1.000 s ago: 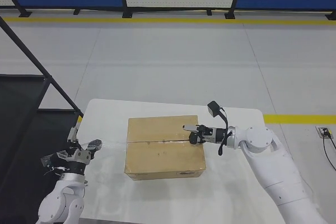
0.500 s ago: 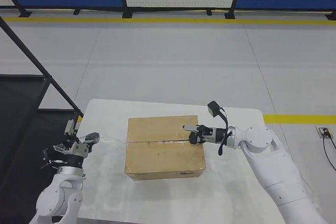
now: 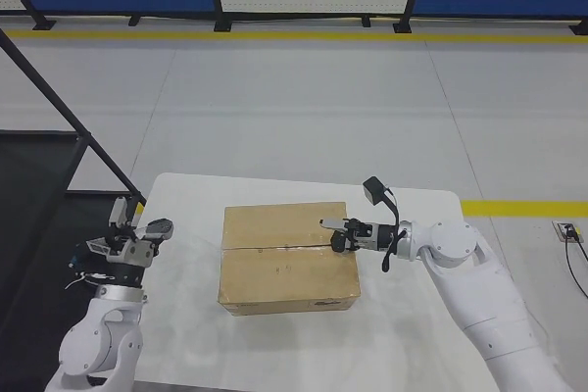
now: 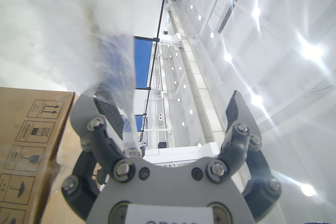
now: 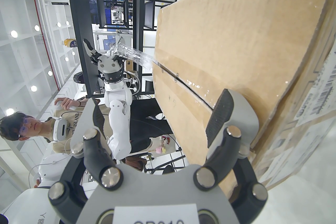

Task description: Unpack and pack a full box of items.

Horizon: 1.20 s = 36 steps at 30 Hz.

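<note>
One cardboard box (image 3: 286, 263) is set on the worktop (image 3: 412, 323). It is closed, with its two top flaps met along a single seam (image 3: 274, 248), so the contents are hidden and the unpacking is judged to be at its opening step.

The right jaws are spread wide and nothing is held in them. They are placed over the end of the seam nearest them, with one pad (image 5: 220, 114) just above the flap edge. Whether the cardboard is touched cannot be told. This placing is judged to serve for steadying the box against a pull from the other side.

The left jaws are kept well apart from the box, beyond the end farthest from the right jaws. They too are opened wide. One strip of clear tape (image 5: 134, 53) is stretched from the far end of the seam to these jaws. It is stuck to a single pad (image 4: 109, 113) rather than pinched between the two. The strip is therefore judged to be held by its adhesive alone, and drawn outward so that the seam is freed.

By count there are one box, two flaps, one seam and one tape strip. One label (image 5: 315, 93) is seen on the end face beside the right jaws.
</note>
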Tool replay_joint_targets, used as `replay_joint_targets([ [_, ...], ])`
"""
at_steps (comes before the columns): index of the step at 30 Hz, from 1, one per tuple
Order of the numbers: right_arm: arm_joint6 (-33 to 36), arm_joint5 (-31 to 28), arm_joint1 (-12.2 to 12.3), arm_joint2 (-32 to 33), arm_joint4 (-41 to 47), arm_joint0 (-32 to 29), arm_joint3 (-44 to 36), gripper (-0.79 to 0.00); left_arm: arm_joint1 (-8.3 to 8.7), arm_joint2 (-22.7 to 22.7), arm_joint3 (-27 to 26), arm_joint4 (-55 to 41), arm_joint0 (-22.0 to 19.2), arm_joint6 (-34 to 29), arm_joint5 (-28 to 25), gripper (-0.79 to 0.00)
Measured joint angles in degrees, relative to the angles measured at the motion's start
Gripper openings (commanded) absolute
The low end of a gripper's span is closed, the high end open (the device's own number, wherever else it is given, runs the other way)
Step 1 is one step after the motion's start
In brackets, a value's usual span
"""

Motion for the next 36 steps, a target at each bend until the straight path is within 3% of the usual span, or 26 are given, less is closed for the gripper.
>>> replay_joint_targets([
  [11, 0.00, 0.00, 0.00, 0.00, 0.00, 0.00, 0.00, 0.000, -0.37, 1.04, -7.61, 5.86, 1.37, 1.55, 0.19, 0.000],
  [22, 0.00, 0.00, 0.00, 0.00, 0.00, 0.00, 0.00, 0.000, -1.10, 7.74, -11.03, 17.90, -0.98, 6.14, 6.25, 0.000],
  [36, 0.00, 0.00, 0.00, 0.00, 0.00, 0.00, 0.00, 0.000, -2.28, 16.54, -11.45, 28.05, -5.48, 6.11, 9.54, 0.000],
])
